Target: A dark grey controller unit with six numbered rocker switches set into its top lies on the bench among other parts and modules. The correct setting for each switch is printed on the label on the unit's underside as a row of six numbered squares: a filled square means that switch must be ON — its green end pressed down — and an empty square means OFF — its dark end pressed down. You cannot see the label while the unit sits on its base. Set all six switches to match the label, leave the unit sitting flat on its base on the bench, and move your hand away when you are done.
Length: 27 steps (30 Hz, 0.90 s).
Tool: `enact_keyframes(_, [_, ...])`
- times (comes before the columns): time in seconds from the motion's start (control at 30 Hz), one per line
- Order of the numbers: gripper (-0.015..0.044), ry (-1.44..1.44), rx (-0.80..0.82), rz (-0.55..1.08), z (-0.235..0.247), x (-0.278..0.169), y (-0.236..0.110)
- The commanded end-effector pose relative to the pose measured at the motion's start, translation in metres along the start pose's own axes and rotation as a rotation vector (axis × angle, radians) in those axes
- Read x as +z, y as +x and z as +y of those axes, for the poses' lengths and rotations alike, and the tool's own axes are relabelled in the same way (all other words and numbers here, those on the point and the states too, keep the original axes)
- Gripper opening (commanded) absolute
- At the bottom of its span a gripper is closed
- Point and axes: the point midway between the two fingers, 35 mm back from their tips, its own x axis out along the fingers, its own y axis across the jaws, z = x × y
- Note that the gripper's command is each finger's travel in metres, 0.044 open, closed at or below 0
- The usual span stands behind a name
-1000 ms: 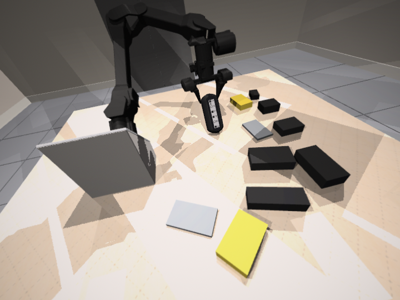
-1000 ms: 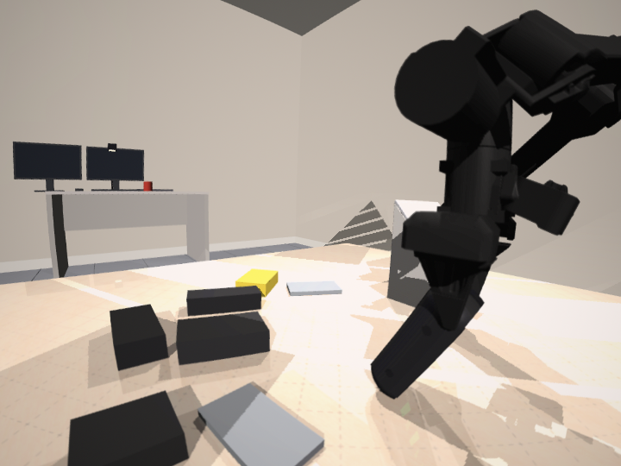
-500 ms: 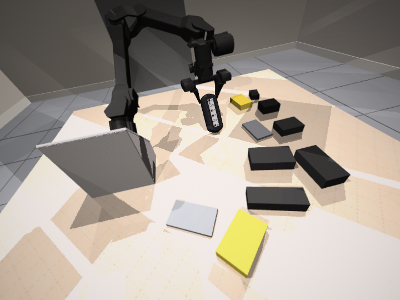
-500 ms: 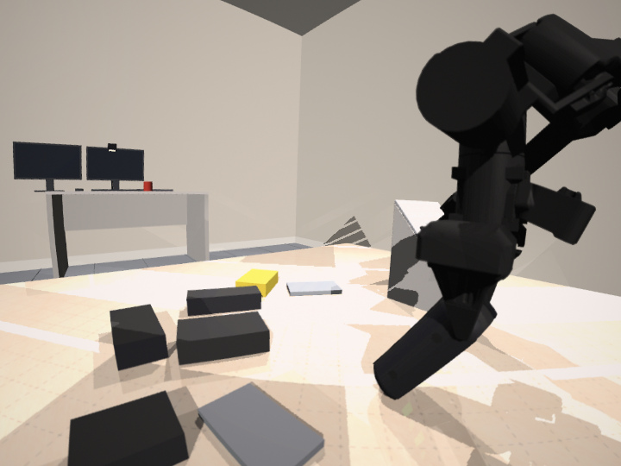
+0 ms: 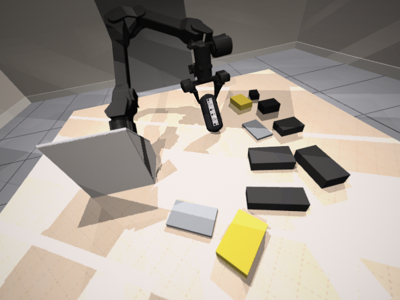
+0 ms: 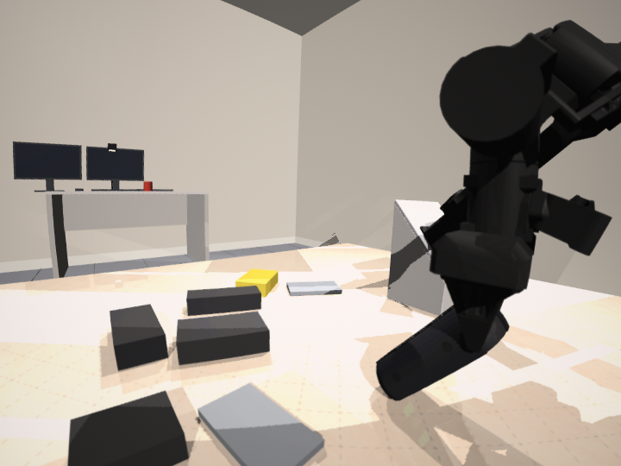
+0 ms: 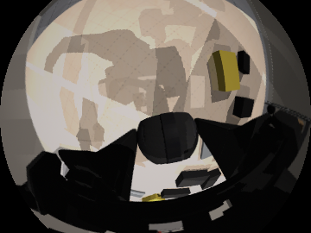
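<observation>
My gripper (image 5: 207, 96) (image 6: 473, 321) is shut on the upper end of the dark grey controller unit (image 5: 206, 113) (image 6: 426, 353) (image 7: 168, 136). The unit hangs tilted, long axis at a shallow slant, with its lower end close to the bench (image 5: 200, 168). Its underside faces the top view, where the white label (image 5: 212, 113) with a row of small squares shows; the squares are too small to read. The switches face away and are hidden. In the wrist view only the unit's rounded end shows between the fingers.
A large grey slanted panel (image 5: 96, 161) (image 6: 410, 250) stands to the left. To the right lie a yellow block (image 5: 241, 101), a small black cube (image 5: 254, 94), several black blocks (image 5: 271, 157) and a grey plate (image 5: 256, 129). Nearer lie a light grey plate (image 5: 192, 216) and a yellow slab (image 5: 242, 240).
</observation>
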Motion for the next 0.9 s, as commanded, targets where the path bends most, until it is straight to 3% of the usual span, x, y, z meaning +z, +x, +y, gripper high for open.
enact_keyframes(0.0, [0.0338, 0.006, 0.003, 0.007, 0.001, 0.001, 0.003])
enact_keyframes(0.87, [0.0338, 0.006, 0.003, 0.005, 0.001, 0.017, 0.016])
